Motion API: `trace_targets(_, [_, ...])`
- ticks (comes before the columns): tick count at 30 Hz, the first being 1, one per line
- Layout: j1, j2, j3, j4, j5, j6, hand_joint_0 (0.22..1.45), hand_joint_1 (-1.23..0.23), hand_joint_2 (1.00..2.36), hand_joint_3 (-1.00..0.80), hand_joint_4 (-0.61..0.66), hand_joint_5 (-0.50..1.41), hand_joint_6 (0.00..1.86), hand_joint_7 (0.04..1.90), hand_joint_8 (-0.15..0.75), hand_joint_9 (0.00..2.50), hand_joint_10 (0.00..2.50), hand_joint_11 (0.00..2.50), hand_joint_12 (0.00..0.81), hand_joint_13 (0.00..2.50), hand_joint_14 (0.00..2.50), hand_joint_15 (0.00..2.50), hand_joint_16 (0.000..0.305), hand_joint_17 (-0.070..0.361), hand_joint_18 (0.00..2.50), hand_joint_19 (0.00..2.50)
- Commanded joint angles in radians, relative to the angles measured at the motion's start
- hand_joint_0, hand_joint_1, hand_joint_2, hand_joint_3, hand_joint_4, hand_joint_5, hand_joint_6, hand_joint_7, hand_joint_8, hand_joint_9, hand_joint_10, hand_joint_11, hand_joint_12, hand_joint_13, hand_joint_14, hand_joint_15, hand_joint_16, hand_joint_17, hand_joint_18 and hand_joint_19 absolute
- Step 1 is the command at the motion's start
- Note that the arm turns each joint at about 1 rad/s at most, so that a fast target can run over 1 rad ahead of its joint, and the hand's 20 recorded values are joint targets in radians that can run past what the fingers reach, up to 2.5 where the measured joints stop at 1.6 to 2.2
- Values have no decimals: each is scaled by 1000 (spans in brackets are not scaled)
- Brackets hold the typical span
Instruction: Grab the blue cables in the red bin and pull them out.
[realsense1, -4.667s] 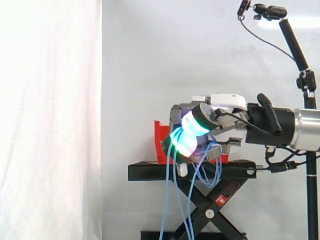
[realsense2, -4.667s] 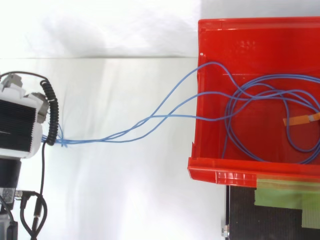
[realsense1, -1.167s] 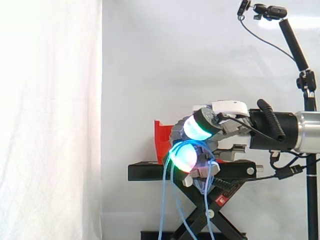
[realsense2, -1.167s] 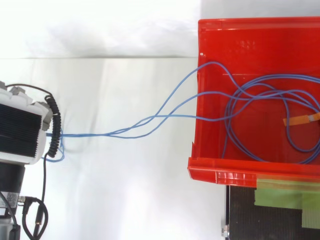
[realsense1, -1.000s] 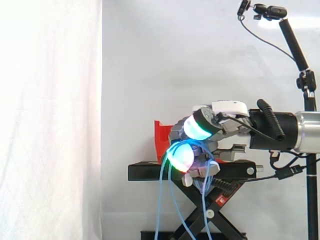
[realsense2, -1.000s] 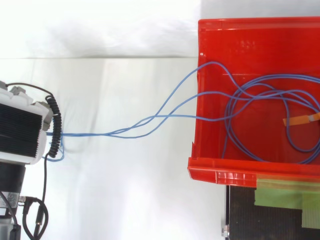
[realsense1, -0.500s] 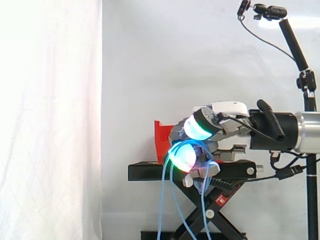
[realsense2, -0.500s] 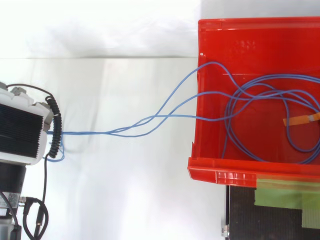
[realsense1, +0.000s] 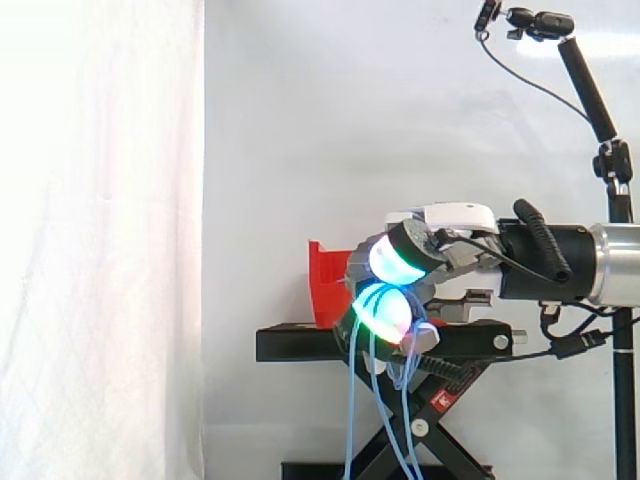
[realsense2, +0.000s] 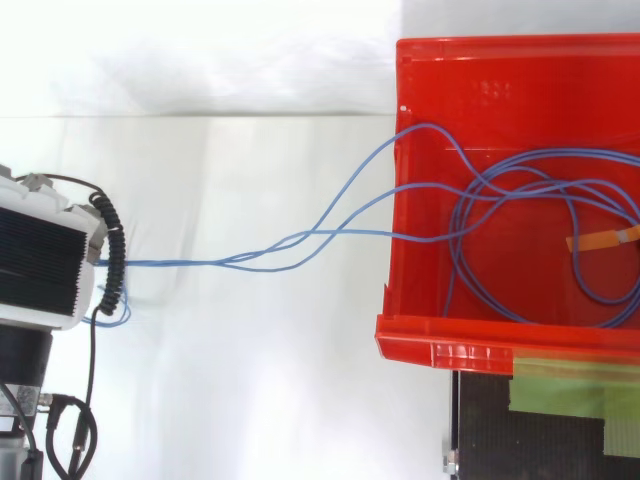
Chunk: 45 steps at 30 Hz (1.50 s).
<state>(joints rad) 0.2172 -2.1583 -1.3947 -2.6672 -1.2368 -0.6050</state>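
Top view first: your red bin (realsense2: 400, 150) sits at the right, and most of the blue cables (realsense2: 340, 232) lie coiled on its floor. An orange tape tag (realsense2: 603, 239) is wrapped on one loop, deep inside the bin near its far right side. Several strands climb over the bin's left wall and run out as a loose bundle, well clear of the bin. They end at the hand (realsense2: 38, 268), which is well apart from the bin, out to its left. A small loop of cable sticks out just beside the hand, on the side facing the bin. Below the bin's front rim you've got a strip of green tape (realsense2: 565, 386) on the black stand (realsense2: 540, 440).

Over to the side view now. The hand (realsense1: 436, 262) is in front of the bin (realsense1: 325, 285), about level with it. Its fingers are curled in tight, and two fingertips (realsense1: 388, 258) glow cyan-green, one stacked above the other. The cables (realsense1: 351, 420) loop round those curled fingers and hang straight down past the scissor stand (realsense1: 300, 345) that carries the bin. So the hand is closed on the cables. The pinch looks to be between the two glowing pads, though the glare hides the exact contact. Above and to the right of the bin, a small camera (realsense1: 540, 22) sits on a pole.
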Motion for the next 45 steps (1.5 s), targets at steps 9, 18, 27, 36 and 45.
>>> trace_targets(9, [-1,0,0,0,-1,1,792,-811,1000,-1000,71,660,796,576,215,667,2500,1298,297,1285,328,1590,46,104,807,799])
trace_targets(18, [-1,0,0,0,-1,1,748,-799,1000,-1000,106,543,854,492,234,599,2500,1227,306,1241,413,1526,49,111,799,792])
trace_targets(27, [-1,2,0,0,-1,1,743,-834,1000,-1000,117,469,936,437,234,562,2500,1197,313,1238,428,1520,50,112,802,792])
trace_targets(36, [-1,0,0,0,-3,1,745,-846,1000,-1000,107,446,947,425,231,533,2500,1169,308,1234,445,1528,50,112,802,783])
trace_targets(45, [-1,2,0,0,-4,1,742,-846,1000,-1000,116,433,947,415,235,515,2500,1167,308,1225,467,1518,50,113,801,782])
